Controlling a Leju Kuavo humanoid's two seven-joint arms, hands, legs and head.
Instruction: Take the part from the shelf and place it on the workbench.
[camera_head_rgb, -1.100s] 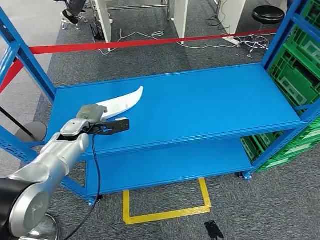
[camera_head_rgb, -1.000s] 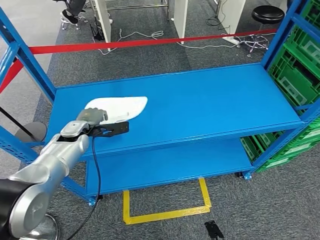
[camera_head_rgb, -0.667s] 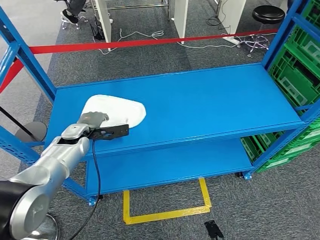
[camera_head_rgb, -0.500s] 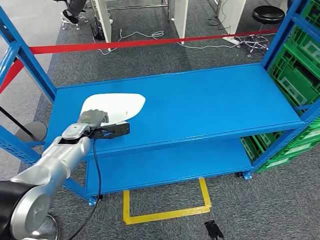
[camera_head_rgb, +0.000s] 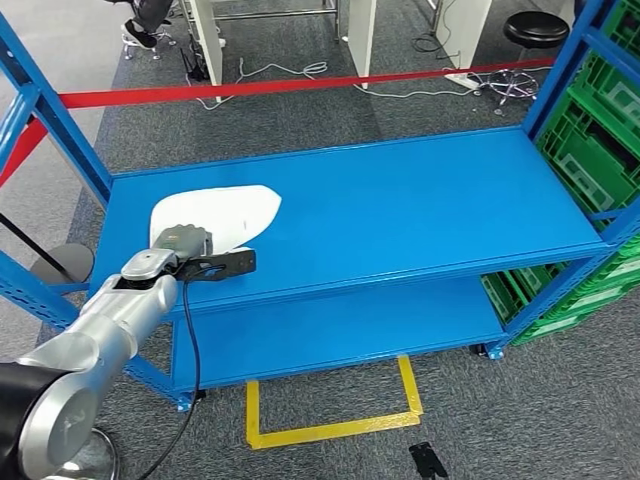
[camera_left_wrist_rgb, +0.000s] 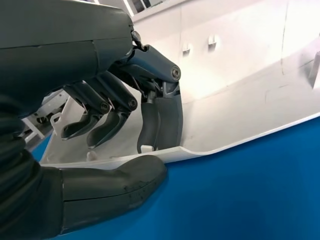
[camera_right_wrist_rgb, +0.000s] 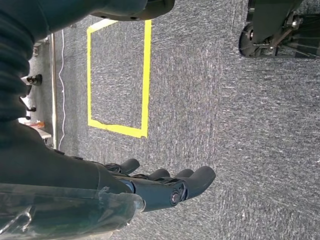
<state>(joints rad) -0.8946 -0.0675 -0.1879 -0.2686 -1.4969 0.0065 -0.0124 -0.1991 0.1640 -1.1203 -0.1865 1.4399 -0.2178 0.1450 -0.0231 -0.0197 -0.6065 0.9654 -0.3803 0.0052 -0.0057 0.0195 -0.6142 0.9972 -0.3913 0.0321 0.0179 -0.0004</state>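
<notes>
Part (camera_head_rgb: 219, 212), a white curved panel, lay nearly flat on the blue workbench (camera_head_rgb: 392, 205) toward its nine o'clock end in the head view, broad face up and pointed tip toward three o'clock; a second earlier it had stood tilted on edge as a thin crescent, and it had since settled and slid a little toward nine o'clock. The left hand (camera_head_rgb: 183, 243) sat at the panel's six o'clock edge, lower than before, the silver arm reaching in from seven o'clock. In the left wrist view the fingers (camera_left_wrist_rgb: 113, 107) curled over the pale panel's rim and the thumb (camera_left_wrist_rgb: 124, 180) lay under it against the blue surface, so the hand gripped the part. In the right wrist view the right hand (camera_right_wrist_rgb: 166, 187) hung over grey carpet beside a yellow floor marking (camera_right_wrist_rgb: 117, 75), fingers extended, holding nothing.
</notes>
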